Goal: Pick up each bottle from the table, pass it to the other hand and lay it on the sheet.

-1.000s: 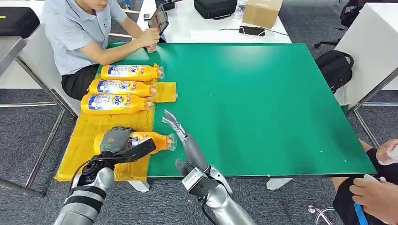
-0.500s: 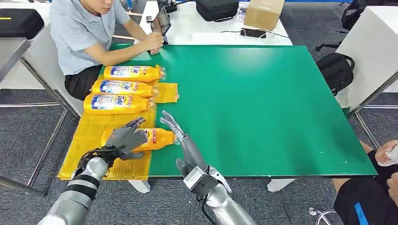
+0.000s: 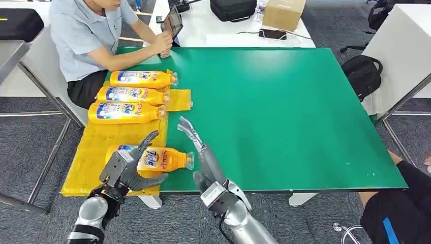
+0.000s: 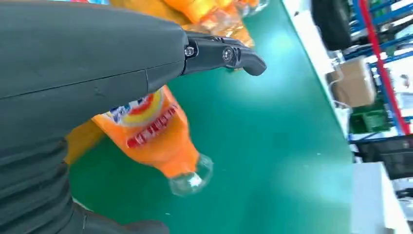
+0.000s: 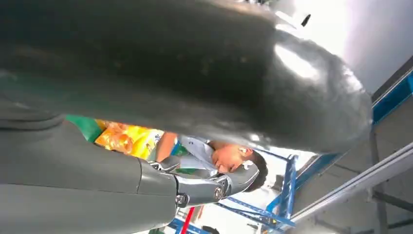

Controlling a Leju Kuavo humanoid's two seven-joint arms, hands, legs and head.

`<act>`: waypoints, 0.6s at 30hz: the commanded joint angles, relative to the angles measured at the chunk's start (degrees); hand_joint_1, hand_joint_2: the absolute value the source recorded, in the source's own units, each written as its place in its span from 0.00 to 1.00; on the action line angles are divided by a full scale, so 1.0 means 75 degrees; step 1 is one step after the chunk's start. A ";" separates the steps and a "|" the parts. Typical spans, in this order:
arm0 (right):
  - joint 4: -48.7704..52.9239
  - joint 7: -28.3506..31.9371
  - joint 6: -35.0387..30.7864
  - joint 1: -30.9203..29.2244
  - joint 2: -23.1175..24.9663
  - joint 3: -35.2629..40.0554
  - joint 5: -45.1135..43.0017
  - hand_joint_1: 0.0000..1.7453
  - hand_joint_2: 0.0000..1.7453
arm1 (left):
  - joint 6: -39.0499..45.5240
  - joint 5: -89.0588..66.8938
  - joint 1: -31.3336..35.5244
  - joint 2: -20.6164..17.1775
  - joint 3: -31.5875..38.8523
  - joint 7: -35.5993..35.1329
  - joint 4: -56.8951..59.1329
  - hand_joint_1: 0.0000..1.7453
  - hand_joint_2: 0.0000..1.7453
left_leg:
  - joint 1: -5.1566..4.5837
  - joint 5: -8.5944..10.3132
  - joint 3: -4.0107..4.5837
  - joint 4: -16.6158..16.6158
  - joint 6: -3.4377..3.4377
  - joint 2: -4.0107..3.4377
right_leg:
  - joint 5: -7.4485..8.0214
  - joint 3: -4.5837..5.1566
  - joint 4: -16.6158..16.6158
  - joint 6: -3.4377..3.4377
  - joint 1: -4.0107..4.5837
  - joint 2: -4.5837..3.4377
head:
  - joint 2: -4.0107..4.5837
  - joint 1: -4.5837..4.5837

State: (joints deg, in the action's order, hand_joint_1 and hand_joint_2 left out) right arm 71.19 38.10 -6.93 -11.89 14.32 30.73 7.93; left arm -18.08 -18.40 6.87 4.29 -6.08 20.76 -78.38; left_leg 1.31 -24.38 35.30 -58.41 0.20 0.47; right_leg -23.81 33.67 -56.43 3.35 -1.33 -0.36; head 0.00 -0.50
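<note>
left robot hand (image 3: 128,169) open nr green table (image 3: 284,107), grey carpet (image 3: 30,147) below.

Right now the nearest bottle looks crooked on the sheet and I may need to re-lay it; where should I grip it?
Grip the nearest bottle across its labelled middle, coming from above: it lies flat, the neck tapers, and the left hand hovers open alongside.

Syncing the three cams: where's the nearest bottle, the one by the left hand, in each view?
Head view: nearest bottle lies on the yellow sheet, cap over the green table, beside the left hand.
Left wrist view: the bottle sits mid-picture, below a dark finger.
Right wrist view: cannot tell; orange bottles show, too blurred to pick out.
Shared landmark: the green table.
</note>
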 commanded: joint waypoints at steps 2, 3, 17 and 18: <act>0.2184 0.0254 -0.1336 0.0418 -0.0559 -0.0069 0.0222 0.00 1.00 | 0.0276 0.1882 -0.0047 0.1897 0.0707 -0.0134 -0.1700 0.00 1.00 | 0.0005 -0.0010 0.0010 -0.0013 -0.0014 0.0029 | -0.0018 0.0003 -0.0007 -0.0016 0.0010 0.0038 | 0.0000 0.0006; 0.2380 0.0254 -0.1842 0.0466 -0.0714 0.0052 0.0317 0.00 1.00 | 0.0372 0.2234 -0.0011 0.2052 0.0726 -0.0055 -0.1816 0.00 1.00 | 0.0008 -0.0014 0.0033 -0.0032 -0.0019 0.0042 | -0.0024 0.0017 -0.0020 -0.0014 0.0014 0.0053 | 0.0000 0.0003; 0.2825 0.0254 -0.3217 0.2267 -0.0107 -0.2264 0.1583 0.00 0.00 | 0.1760 0.1862 -0.1562 0.2095 0.0382 0.0599 -0.3282 0.00 1.00 | -0.0004 -0.0025 -0.0001 0.0012 -0.0007 0.0003 | -0.0020 -0.0006 0.0017 -0.0021 0.0004 0.0012 | 0.0000 0.0003; 0.2825 0.0254 -0.3217 0.2267 -0.0107 -0.2264 0.1583 0.00 0.00 | 0.1760 0.1862 -0.1562 0.2095 0.0382 0.0599 -0.3282 0.00 1.00 | -0.0003 -0.0020 0.0016 0.0005 -0.0005 0.0006 | -0.0016 0.0012 0.0011 -0.0016 0.0004 0.0014 | 0.0000 0.0003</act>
State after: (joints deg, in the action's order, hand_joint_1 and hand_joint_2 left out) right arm 90.09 38.10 -27.45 0.04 12.06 22.83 17.06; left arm -6.31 -2.38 -0.34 19.08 -3.28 25.53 -99.17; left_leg 1.30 -24.45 35.61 -58.42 0.23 0.48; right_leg -23.85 33.98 -56.40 3.35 -1.33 -0.36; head 0.00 -0.48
